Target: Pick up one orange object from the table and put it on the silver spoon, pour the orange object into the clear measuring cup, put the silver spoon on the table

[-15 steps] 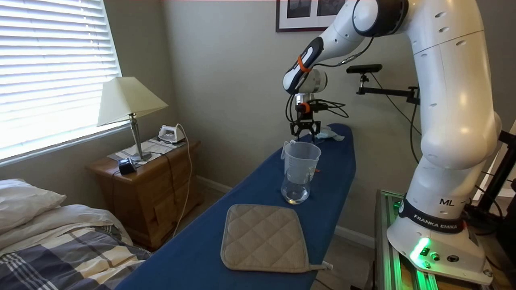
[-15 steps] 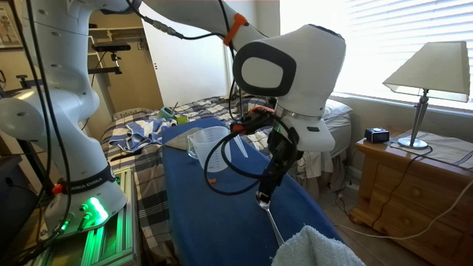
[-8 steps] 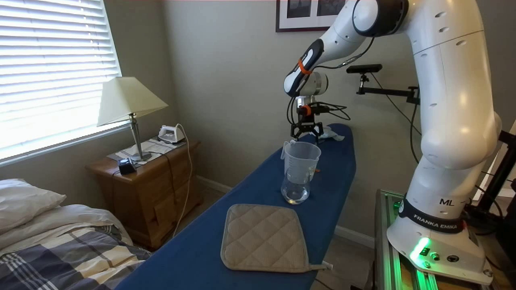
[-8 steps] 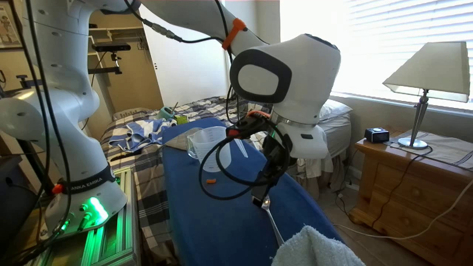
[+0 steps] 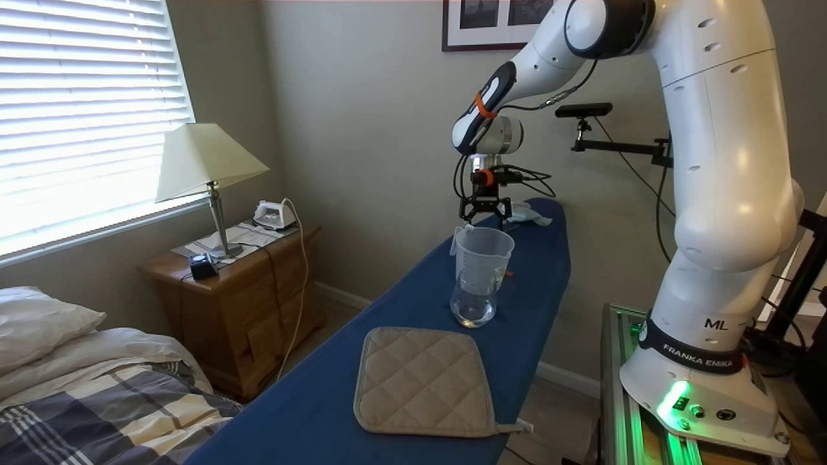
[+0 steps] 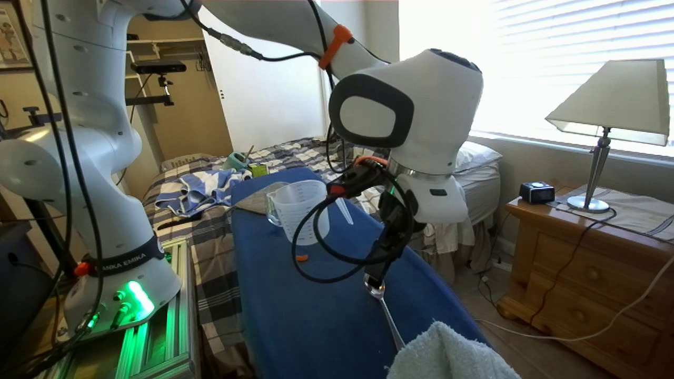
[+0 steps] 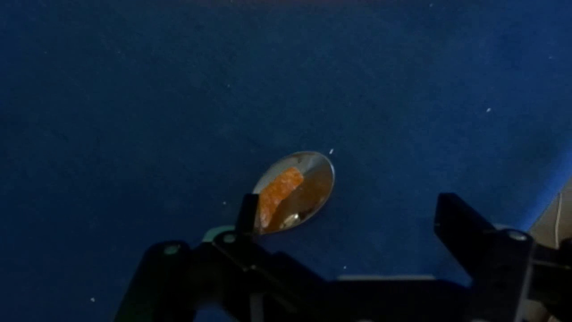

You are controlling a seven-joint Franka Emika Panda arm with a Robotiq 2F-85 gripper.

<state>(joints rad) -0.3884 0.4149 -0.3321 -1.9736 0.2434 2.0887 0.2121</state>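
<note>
- Lying on a dark blue ironing board (image 6: 316,326), with a stubby orange piece (image 7: 282,185) inside the bowl of a silver spoon (image 7: 318,183).
- Spread wide at the black Robotiq gripper (image 7: 351,210), just over the bowl, with nothing between the fingertips; partly covered, at the lower-left end of bowl and piece in the wrist view, by one finger, with no telling whether touching or only in front.
- Slanted from lower left to upper right in the wrist view along the orange piece's long axis, roughly in line with the bowl's own and close to its left wall.
- Pointed tip-first, in an exterior view, roughly toward the clear measuring cup (image 6: 297,208), with the spoon's handle running the opposite way to a pale terry cloth (image 6: 447,355); too hidden at the handle's end to say whether on the cloth or behind it.
- Likely light and fairly firm at the orange piece, judging by the coarse, straight-edged look; apt to slide on smooth metal if tilted.
- Probably stiff, slick and light at the spoon; best pinched across the slim handle, behind the neck, to keep the bowl level.
- Apparently loaded for the pour, well apart from the cup and a second orange piece (image 6: 303,258) near its foot.
</note>
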